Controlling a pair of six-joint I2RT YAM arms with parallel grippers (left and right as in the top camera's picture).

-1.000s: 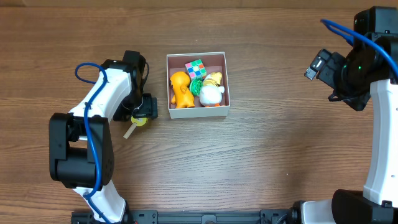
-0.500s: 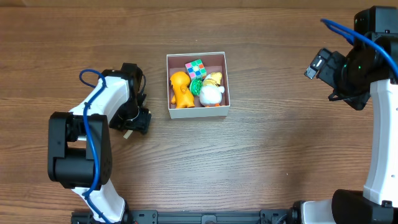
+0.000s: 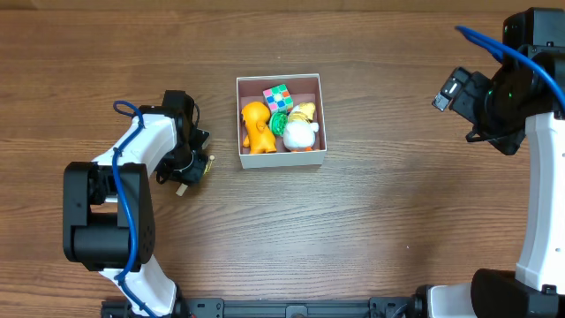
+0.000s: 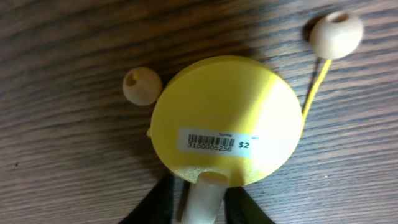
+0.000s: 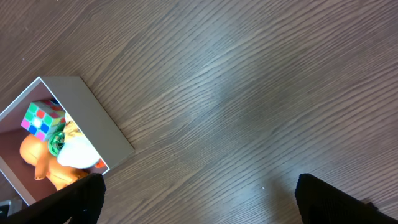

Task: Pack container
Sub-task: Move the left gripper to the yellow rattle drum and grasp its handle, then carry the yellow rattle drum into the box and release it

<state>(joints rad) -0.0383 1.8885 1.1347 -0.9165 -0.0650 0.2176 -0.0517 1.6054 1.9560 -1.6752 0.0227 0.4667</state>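
A yellow disc-shaped rattle drum (image 4: 227,121) lies on the wooden table, with two pale wooden beads (image 4: 142,86) on strings and a pale handle (image 4: 204,199). My left gripper (image 4: 202,210) is shut on that handle, a black finger on each side. From overhead, the left gripper (image 3: 192,166) sits left of the container (image 3: 281,159) and only the handle's tip (image 3: 181,189) shows. The white-walled container holds an orange figure (image 3: 256,126), a coloured cube (image 3: 277,96), a green toy and a white duck (image 3: 300,134). My right gripper (image 5: 199,193) is open and empty, far to the right.
The right arm (image 3: 503,88) hangs over the table's right side, well away from the container. In the right wrist view the container's corner (image 5: 93,118) sits at the lower left. Bare wood lies between the box and the right arm.
The left gripper has slid down and left along the toy and closed on its handle. The right arm and the container's contents have not moved.
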